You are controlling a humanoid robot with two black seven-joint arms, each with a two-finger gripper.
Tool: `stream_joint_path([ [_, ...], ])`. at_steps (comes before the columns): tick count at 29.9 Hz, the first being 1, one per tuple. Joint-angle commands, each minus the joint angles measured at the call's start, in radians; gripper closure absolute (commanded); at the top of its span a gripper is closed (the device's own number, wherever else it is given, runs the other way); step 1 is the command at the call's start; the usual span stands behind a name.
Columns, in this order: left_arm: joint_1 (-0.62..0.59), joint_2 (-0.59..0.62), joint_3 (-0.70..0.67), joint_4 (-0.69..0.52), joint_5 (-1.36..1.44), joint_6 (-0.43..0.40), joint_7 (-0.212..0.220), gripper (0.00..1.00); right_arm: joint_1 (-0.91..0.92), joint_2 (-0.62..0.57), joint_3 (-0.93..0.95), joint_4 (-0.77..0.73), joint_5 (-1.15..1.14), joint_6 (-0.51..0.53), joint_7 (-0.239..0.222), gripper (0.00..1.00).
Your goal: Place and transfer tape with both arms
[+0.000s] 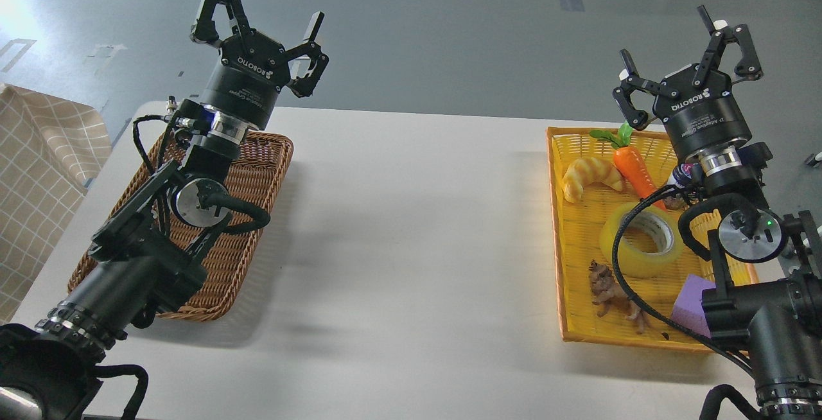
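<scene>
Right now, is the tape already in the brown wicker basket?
No, the tape lies in the yellow tray on the right, beside the croissant.

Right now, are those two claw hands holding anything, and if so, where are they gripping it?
Nothing is held. Both the left gripper and right gripper are open in the air. The tape lies untouched in the yellow basket.

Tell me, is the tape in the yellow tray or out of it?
In. The tape lies flat inside the yellow tray, core hole facing up, between the carrot and the purple cube.

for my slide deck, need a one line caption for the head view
Both grippers open, left over wicker basket, tape in yellow tray.
</scene>
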Motion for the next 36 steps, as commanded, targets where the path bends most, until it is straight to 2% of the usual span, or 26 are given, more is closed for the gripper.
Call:
stream_joint_path([
  [1, 0.002, -0.001, 0.0, 0.0, 0.0, 0.0, -0.002, 0.02, 0.002, 0.0, 0.0, 0.0, 0.0, 0.0, 0.0, 0.01],
  [36, 0.0, 0.002, 0.0, 0.0, 0.001, 0.0, -0.006, 0.02, 0.006, 0.0, -0.002, 0.0, 0.0, 0.0, 0.0, 0.01],
])
